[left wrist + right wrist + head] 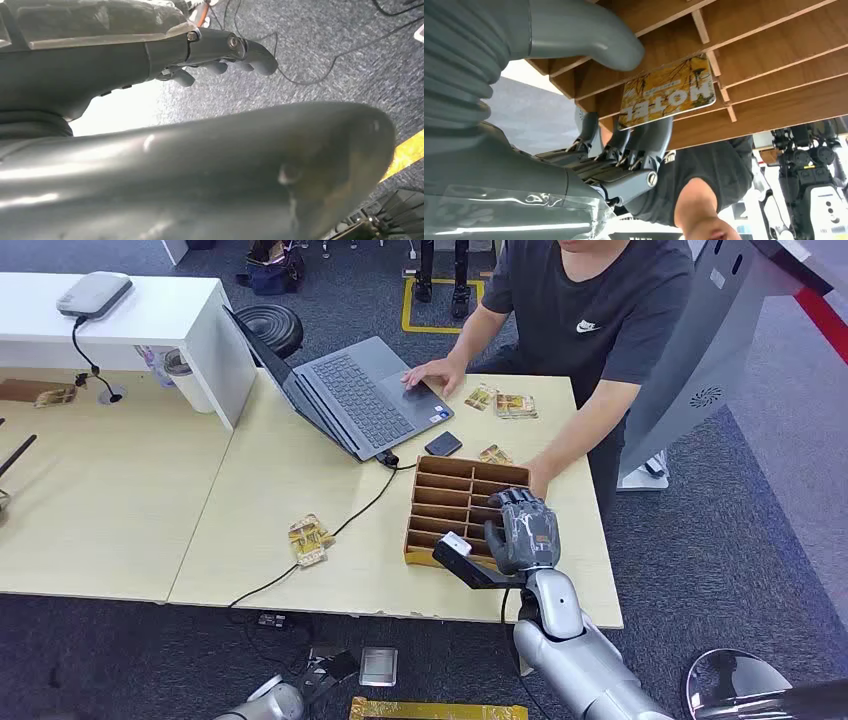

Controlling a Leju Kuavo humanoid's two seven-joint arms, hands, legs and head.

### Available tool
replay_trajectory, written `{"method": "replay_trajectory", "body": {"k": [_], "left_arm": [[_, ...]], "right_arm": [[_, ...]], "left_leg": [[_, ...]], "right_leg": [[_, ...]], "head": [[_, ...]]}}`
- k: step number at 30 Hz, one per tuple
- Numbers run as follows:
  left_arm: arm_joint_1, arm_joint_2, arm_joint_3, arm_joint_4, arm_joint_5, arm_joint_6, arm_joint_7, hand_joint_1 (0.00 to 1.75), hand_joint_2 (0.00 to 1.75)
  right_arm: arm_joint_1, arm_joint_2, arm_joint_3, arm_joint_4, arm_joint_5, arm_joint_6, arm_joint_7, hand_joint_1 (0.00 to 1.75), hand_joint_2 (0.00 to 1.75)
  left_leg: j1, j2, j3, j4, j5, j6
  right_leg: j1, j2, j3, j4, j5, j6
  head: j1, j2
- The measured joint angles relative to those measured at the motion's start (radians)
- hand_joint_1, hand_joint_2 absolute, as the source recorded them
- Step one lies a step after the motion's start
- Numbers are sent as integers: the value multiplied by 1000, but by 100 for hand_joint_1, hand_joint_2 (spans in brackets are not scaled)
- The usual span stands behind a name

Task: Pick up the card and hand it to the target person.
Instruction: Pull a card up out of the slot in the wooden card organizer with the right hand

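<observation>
A yellow card [669, 92] printed HOTEL lies in a slot of the wooden slotted tray [774, 50]. My right hand [634, 145] reaches into that slot; its fingers [651, 137] touch the card's near edge while the thumb [589, 35] stays apart over a neighbouring slat. From the head view, the right hand [522, 530] hovers over the tray's [440, 502] right side. The target person [600, 310] in a dark T-shirt stands across the table, one hand on the laptop, the other resting by the tray's far corner. My left hand [225, 55] hangs by the floor, holding nothing.
An open laptop [360, 395] sits behind the tray, its cable running across the table to the front edge. Loose cards lie at front left [310, 538] and near the person [505, 403]. A small black case [443, 444] lies beside the laptop. A white desk [150, 310] stands at left.
</observation>
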Motion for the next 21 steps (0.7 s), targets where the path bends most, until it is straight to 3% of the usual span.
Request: {"method": "replay_trajectory", "body": {"k": [2,3,6,21], "left_arm": [[1,0,0,-1,0,2,-2,0,0],[2,1,0,-1,1,4,-3,0,0],[3,0,-3,-2,-2,6,-6,0,0],[8,2,4,-3,10,15,-8,0,0]], "right_arm": [[1,2,1,-2,-3,3,-4,124,175],[3,4,2,-3,-5,5,-8,147,175],[11,12,8,-2,-14,4,-22,175,175],[4,21,25,-29,-22,-22,-37,175,175]], "left_leg": [[0,0,0,-1,1,0],[0,0,1,-1,1,0],[0,1,1,-1,1,0],[0,2,1,-1,0,0]], "right_leg": [[0,0,0,-1,1,0],[0,0,1,-1,1,0],[0,0,1,-1,1,0],[0,2,1,-1,1,0]], "head": [[0,0],[0,0],[0,0],[0,0]]}}
